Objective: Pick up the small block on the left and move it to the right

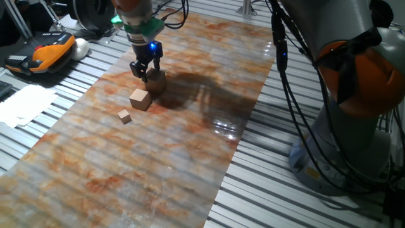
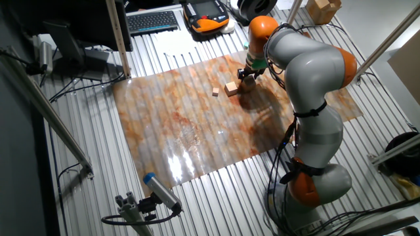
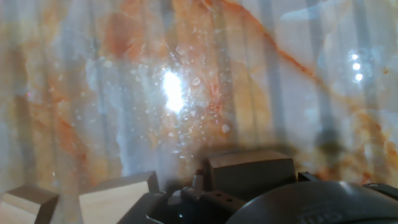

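Fingers (image 1: 146,71) astride the largest block (image 1: 155,81) (no legible writing)

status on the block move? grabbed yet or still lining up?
Done: the gripper is down at the largest block, fingers straddling its top. In hand: the grasp itself; whether the jaws have closed can't be told, and the block sits on the marbled mat, not lifted. Left: lift and carry it right. The middle cube and tiniest cube lie beside it, apart from the gripper.
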